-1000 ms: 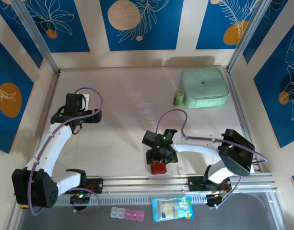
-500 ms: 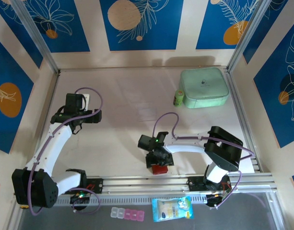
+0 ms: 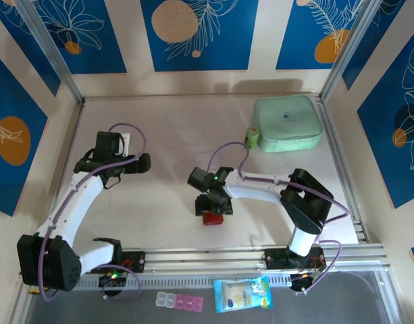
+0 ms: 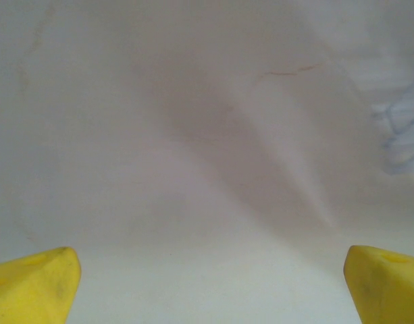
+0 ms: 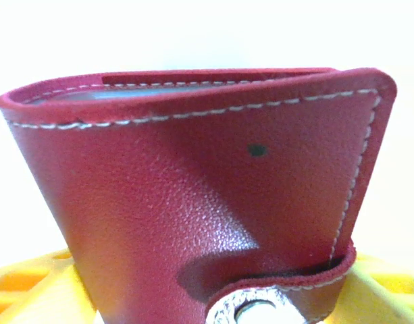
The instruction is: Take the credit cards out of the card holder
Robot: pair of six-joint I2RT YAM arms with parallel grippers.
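Your right gripper point(image 3: 210, 210) clamped on the folded red wallet point(image 5: 207, 189), mid-worktop toward the near edge, snap tab facing its wrist camera, left gripper point(image 4: 210, 277) wide open over bare worktop point(image 4: 193, 135).

The white left arm point(image 3: 75, 202) rises from its black base at the near left corner, then bends forward and to the right. Its wrist is tilted steeply down, and the left gripper point(image 3: 142, 163) points to the right, well apart from the other arm. Its 2 yellow fingers point(image 4: 34, 287) stand wide apart. The white right arm point(image 3: 261, 192) folds sharply at the elbow and stretches out to the left. The right gripper point(image 3: 212, 206) points down and back toward the bases, and its yellow fingers point(image 5: 31, 290) clasp a small red leather-like wallet point(image 5: 193, 189) from both sides.
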